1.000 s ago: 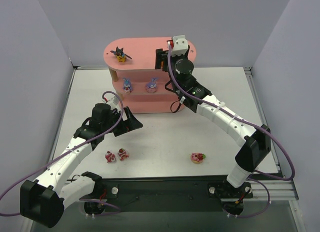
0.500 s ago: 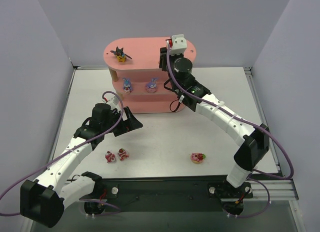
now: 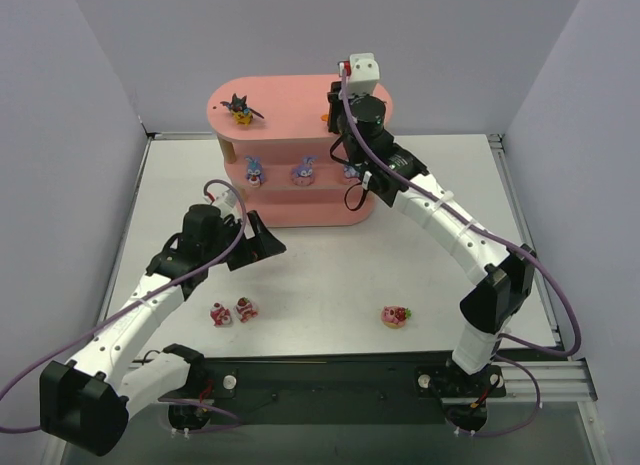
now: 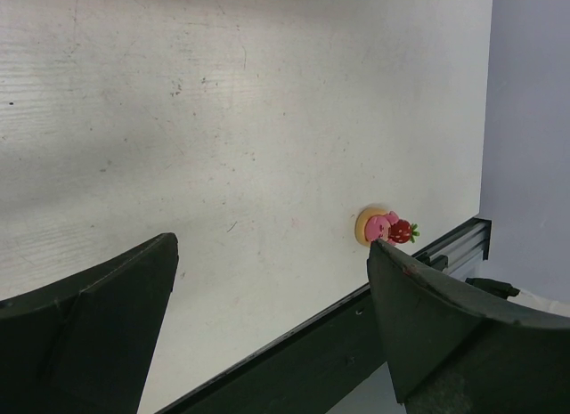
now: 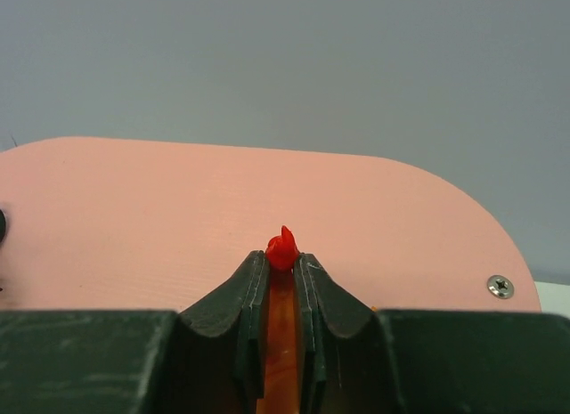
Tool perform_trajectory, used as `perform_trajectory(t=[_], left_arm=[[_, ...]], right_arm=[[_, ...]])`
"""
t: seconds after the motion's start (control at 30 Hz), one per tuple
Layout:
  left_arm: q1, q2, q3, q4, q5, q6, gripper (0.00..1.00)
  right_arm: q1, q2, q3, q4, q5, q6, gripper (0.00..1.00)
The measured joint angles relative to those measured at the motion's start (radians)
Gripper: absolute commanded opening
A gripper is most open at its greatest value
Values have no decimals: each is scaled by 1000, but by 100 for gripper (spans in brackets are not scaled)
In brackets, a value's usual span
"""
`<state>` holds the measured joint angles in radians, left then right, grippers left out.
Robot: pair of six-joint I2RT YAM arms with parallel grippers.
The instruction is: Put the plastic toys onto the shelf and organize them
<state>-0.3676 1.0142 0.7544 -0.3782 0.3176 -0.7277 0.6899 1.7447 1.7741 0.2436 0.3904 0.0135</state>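
Note:
The pink shelf (image 3: 290,97) stands at the back of the table. On its top board sits the black bat-like toy (image 3: 240,109). My right gripper (image 3: 334,112) hovers over the right part of that board (image 5: 178,218), shut (image 5: 282,258) on the orange toy (image 5: 283,250), whose red tip pokes out between the fingertips. Three purple-blue bunnies (image 3: 254,171) (image 3: 303,170) (image 3: 350,171) stand on the middle tier. Three red-and-white toys (image 3: 221,314) (image 3: 245,308) (image 3: 396,316) lie on the table. My left gripper (image 3: 262,243) hangs open (image 4: 272,245) above the table, empty; one red-and-white toy (image 4: 385,227) shows beyond it.
The white table (image 3: 330,265) ends in a black rail (image 3: 330,370) at the near edge, by both arm bases. Grey walls close in the left, right and back sides. The right arm (image 3: 450,235) arches over the table's right half.
The right gripper has shut on the orange toy and shifted slightly back and right over the top board, uncovering the third bunny. The left arm has not moved.

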Motion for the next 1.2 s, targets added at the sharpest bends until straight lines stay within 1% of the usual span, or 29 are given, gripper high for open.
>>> perform_trajectory(t=[0.3,0.43,0.57,0.67,0.83,1.0,1.1,1.13,1.2], left_arm=[[0,16,53,0,18,3,97],[0,21,81,13,64,3,97],[3,22,86,92,167,-11,98],[3,23,80,228,278,-66,97],[3,26,42,588,438,-250,97],[3,50,42,868,492,-409,97],[3,64,43,1010,498,-496,94],[3,70,43,1051,497,-521,90],[3,79,43,1097,496,-554,86]], right_arm=[[-4,-18,47,-137,-69,73,0],[-4,-85,33,-242,-148,121,0],[-4,-193,-4,-333,-251,179,0],[-4,-272,-44,-365,-350,221,0],[-2,-365,-136,-392,-529,283,0],[10,-374,-214,-390,-652,322,0],[24,-374,-258,-389,-726,350,0],[31,-374,-267,-388,-756,360,0],[40,-374,-270,-381,-793,373,0]])
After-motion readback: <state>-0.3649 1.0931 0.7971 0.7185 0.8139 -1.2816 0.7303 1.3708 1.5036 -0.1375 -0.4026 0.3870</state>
